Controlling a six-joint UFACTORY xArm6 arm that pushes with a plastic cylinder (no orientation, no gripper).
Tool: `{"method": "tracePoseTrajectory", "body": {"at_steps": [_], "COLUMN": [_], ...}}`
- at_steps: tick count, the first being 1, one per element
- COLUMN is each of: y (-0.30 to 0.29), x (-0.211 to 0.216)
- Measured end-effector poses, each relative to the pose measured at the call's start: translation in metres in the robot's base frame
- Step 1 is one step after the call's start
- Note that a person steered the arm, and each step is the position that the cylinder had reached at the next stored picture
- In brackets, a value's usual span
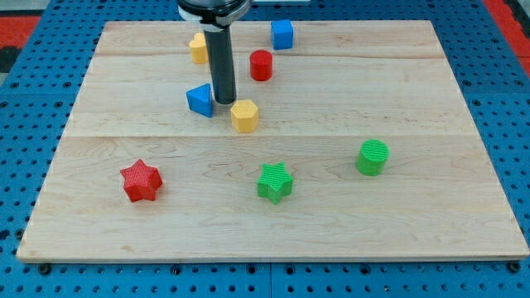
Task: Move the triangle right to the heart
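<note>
a pale wooden board (431,174) is laid across a blue pegboard table (21,116), and a dark rod (222,66) is seen coming down from the view's top, with no claw fitted, so nothing is clasped or let go. my tip (224,101) is set between the blue triangle (200,99), just to its left, and the yellow hexagon (244,116), just below to its right. scattered elsewhere are a red star (140,180), a green star (274,182), a green cylinder (373,157), a blue cube (282,35), a red cylinder (261,64) and a yellow heart (198,48) half hidden behind the rod.
</note>
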State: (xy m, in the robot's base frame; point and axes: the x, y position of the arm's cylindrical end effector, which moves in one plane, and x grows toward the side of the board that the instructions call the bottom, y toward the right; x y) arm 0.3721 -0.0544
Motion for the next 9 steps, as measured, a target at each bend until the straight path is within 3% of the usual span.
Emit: {"method": "tracePoseTrajectory", "body": {"at_steps": [1, 3, 4, 6, 7, 8, 9], "y": [-0.009, -0.117, -0.123, -0.113, -0.135, -0.082, -0.032], "x": [0.027, 0.026, -0.008, -0.018, 0.029, 0.027, -0.011]}}
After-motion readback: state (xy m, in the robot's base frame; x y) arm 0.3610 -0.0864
